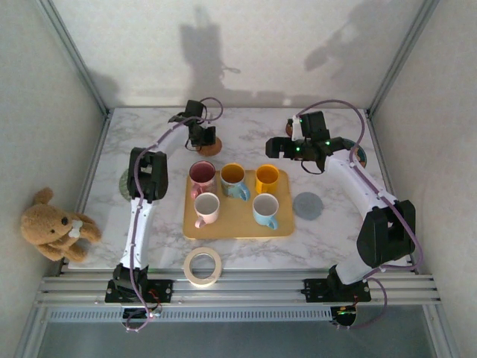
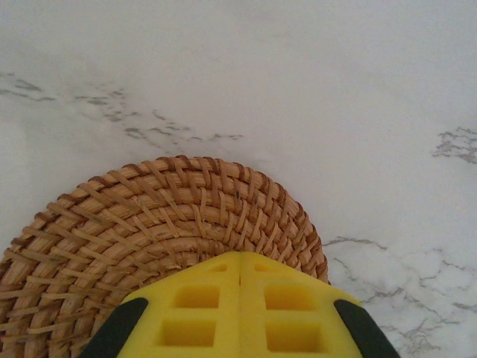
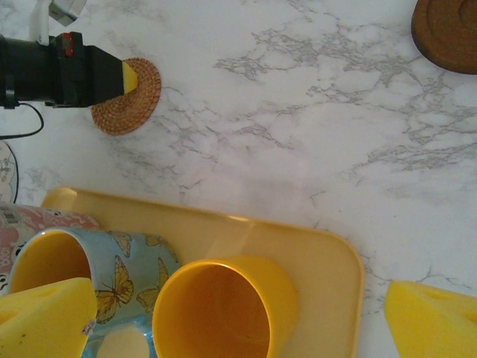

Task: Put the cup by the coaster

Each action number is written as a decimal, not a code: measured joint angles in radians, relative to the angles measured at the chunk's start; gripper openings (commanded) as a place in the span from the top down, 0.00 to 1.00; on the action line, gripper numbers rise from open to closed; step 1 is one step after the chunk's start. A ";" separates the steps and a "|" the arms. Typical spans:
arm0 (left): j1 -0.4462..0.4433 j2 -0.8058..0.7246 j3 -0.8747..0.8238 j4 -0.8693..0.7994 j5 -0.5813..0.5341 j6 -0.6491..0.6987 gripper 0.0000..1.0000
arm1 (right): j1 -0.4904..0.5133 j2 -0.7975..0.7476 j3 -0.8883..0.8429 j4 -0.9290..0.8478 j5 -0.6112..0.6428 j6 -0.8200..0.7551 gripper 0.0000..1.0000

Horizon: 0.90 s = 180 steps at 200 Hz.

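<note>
Cut off at left and bottom edges, partly hidden behind closed yellow fingers (image 2: 201,313): wicker coaster (image 2: 149,224). Cropped by bottom edge: yellow cup (image 3: 223,313), butterfly cup (image 3: 134,265). Clipped at top corner: dark coaster (image 3: 451,30).

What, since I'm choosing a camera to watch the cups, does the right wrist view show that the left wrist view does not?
Right wrist view adds: the yellow tray with the yellow cup and the butterfly cup, a dark brown coaster, and the open right gripper. Left wrist view adds: the weave of the wicker coaster up close and the left gripper shut tight. Both: the wicker coaster, the left gripper at it, the marble table.
</note>
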 measured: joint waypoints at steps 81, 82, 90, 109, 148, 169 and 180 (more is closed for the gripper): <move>-0.035 0.036 0.066 -0.045 0.057 0.031 1.00 | 0.000 0.000 -0.002 0.000 0.000 0.000 0.01; -0.035 0.037 0.067 -0.045 0.057 0.031 1.00 | 0.000 0.000 -0.002 0.000 0.000 0.000 0.01; -0.037 0.039 0.072 -0.049 0.062 0.031 1.00 | 0.000 0.000 -0.002 0.000 0.000 0.000 0.01; -0.039 0.049 0.092 -0.064 0.071 0.031 1.00 | 0.000 0.000 -0.002 0.002 0.000 0.000 0.01; -0.039 0.063 0.117 -0.084 0.080 0.031 1.00 | 0.000 0.000 -0.007 0.012 0.000 0.000 0.01; -0.039 0.063 0.117 -0.084 0.082 0.030 1.00 | 0.000 0.000 -0.011 0.016 0.000 0.000 0.01; -0.039 0.063 0.117 -0.084 0.087 0.030 1.00 | 0.000 0.000 -0.014 0.016 0.000 0.000 0.01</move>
